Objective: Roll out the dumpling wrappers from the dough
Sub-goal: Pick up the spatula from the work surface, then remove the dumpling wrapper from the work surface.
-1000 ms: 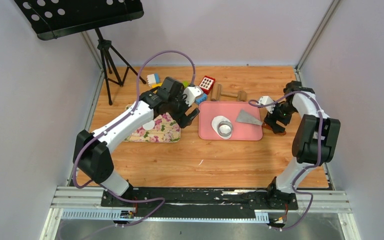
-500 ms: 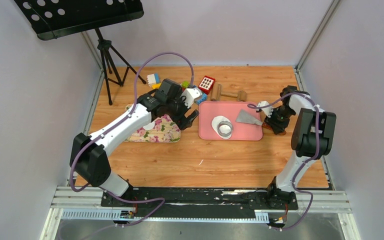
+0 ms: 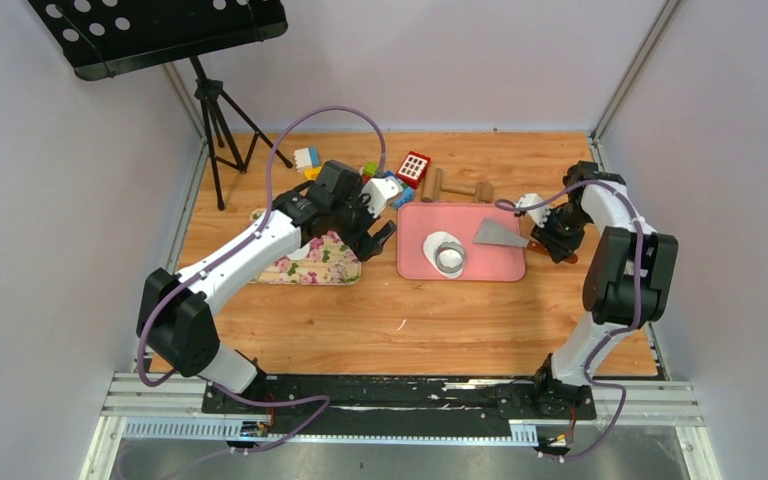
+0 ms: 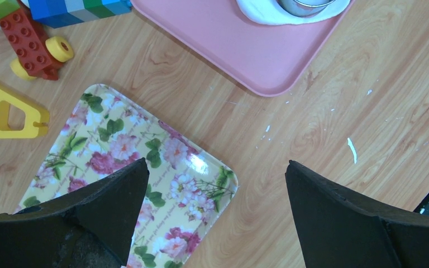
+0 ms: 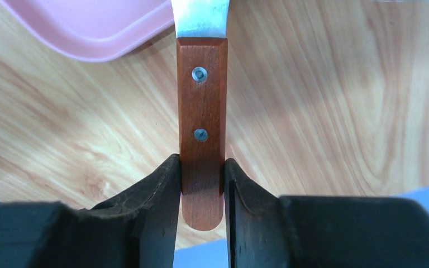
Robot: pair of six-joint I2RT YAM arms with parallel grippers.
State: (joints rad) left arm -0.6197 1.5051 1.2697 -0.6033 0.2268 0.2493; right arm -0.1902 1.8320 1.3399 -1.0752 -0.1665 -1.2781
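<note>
The dough is a flattened white sheet on the pink tray, with a small metal ring standing on it. Its edge and the ring show at the top of the left wrist view. My right gripper is shut on the wooden handle of a scraper, whose metal blade lies over the tray's right part. My left gripper is open and empty above the corner of the floral tray. I cannot make out any round wrapper; my left arm covers part of the floral tray.
A wooden rolling pin lies behind the pink tray. Toy blocks sit at the back, and some show in the left wrist view. A tripod stand rises at the back left. Walls close in on both sides.
My right gripper closed on the scraper handle, ending close to where it was. My left gripper shifted a little towards the left, staying open.
</note>
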